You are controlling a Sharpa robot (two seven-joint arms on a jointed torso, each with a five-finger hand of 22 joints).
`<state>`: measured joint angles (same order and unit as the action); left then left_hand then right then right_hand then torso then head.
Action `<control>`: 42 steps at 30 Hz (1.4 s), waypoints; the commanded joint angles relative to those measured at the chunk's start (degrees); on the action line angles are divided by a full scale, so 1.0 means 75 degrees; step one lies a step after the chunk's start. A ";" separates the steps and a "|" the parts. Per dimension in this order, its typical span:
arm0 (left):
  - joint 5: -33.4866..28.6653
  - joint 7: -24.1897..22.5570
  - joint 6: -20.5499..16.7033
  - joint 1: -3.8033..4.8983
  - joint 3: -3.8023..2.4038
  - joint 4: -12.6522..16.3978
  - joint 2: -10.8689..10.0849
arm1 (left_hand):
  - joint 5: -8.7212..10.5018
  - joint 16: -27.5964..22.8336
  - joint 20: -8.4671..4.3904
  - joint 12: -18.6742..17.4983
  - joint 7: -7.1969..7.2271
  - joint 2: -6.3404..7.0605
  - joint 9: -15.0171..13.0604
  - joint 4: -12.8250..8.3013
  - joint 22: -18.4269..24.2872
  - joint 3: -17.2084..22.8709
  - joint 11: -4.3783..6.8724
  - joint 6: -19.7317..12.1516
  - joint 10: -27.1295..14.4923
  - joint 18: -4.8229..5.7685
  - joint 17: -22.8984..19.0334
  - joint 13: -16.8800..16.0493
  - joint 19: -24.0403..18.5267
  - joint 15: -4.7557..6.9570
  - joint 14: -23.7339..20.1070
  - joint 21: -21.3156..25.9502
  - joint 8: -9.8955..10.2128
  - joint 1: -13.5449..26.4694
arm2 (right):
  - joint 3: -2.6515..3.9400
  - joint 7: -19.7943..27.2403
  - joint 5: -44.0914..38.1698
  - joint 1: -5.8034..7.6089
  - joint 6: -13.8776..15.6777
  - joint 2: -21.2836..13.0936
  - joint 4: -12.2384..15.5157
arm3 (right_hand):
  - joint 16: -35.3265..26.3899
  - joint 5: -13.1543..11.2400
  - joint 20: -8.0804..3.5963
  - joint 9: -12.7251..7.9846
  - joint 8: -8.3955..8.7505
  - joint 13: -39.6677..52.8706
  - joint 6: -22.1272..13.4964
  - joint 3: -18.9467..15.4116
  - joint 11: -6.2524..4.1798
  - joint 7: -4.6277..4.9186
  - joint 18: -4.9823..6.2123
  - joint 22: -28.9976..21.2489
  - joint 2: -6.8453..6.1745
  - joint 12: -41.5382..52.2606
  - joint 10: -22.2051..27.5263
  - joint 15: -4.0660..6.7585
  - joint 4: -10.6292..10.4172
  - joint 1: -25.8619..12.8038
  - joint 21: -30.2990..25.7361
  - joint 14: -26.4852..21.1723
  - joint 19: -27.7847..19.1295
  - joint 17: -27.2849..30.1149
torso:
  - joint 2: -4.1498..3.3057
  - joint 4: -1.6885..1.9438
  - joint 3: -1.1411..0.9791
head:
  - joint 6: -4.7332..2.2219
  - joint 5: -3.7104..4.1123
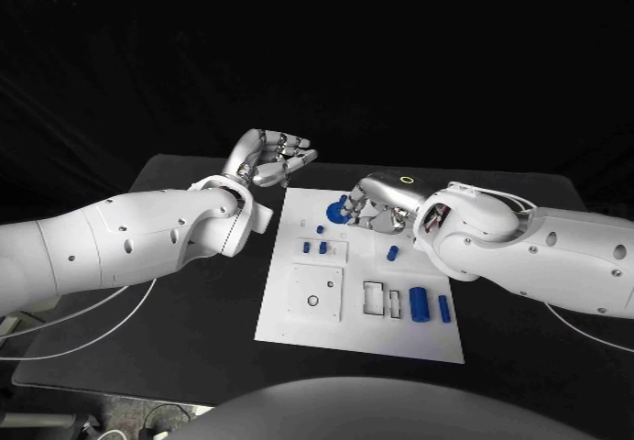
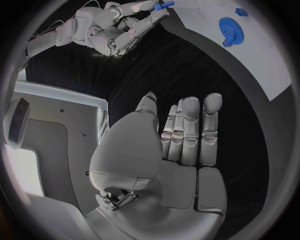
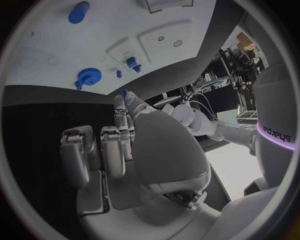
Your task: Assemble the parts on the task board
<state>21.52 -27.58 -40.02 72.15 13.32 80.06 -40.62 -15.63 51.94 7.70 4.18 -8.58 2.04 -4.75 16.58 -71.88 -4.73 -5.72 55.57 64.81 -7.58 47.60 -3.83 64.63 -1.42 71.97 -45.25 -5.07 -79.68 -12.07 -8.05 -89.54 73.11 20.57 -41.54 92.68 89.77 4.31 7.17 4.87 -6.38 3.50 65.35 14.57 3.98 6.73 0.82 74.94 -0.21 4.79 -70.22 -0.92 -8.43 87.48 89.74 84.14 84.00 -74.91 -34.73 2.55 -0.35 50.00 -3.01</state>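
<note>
Right hand [image 1: 377, 203] half hiding blue gear [image 1: 338, 214], fingers [image 2: 152, 19] pinching small peg [image 2: 166, 4]

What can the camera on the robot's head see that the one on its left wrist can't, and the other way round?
The head view adds the near half of the task board, with a large blue cylinder and a pair of small blue pegs on it. The left wrist view adds the left hand's empty palm, and a small blue part pinched in the right hand's fingertips. Both share the blue gear lying at the board's far end, near the right hand.
</note>
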 commanded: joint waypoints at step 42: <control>0.0051 -0.0087 0.0111 0.0000 -0.0006 0.0039 -0.0026 | -0.0046 -0.0034 0.0011 -0.0045 -0.0061 -0.0101 0.0013 0.0016 0.0013 -0.0054 -0.0002 -0.0024 -0.0078 -0.0112 -0.0010 0.0012 0.0034 -0.0030 0.0007 0.0075 0.0057 -0.0036 | -0.0010 0.0178 -0.0820 -0.0679 -0.1924 0.0524 0.0104 | 0.0031 0.0075 0.0077 0.0073 0.0050 -0.0012 -0.0071 0.0148 0.0105 0.0082 -0.0109 0.2008 -0.0024 -0.0170 0.0060 -0.0103 0.0046 0.0010 0.0034 0.0781 0.0800 -0.2012 | -0.0004 -0.0011 0.0007 | 0.0000 0.0112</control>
<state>21.62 -27.64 -39.65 72.13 13.32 80.14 -40.86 -15.62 51.95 7.70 4.18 -8.79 1.74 -4.75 16.74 -71.83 -4.88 -5.92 55.36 64.60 -7.59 47.55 -3.83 64.63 -1.42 71.97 -45.03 -4.84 -79.98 -12.15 -6.07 -94.05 68.09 7.63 -37.78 93.54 89.77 4.67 7.18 4.93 -6.11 3.51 64.89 15.35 4.58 6.89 0.82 74.91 -0.52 3.74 -69.97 -1.33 -7.97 87.19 89.74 84.13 84.00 -74.90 -34.77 2.55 -0.31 50.00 -2.15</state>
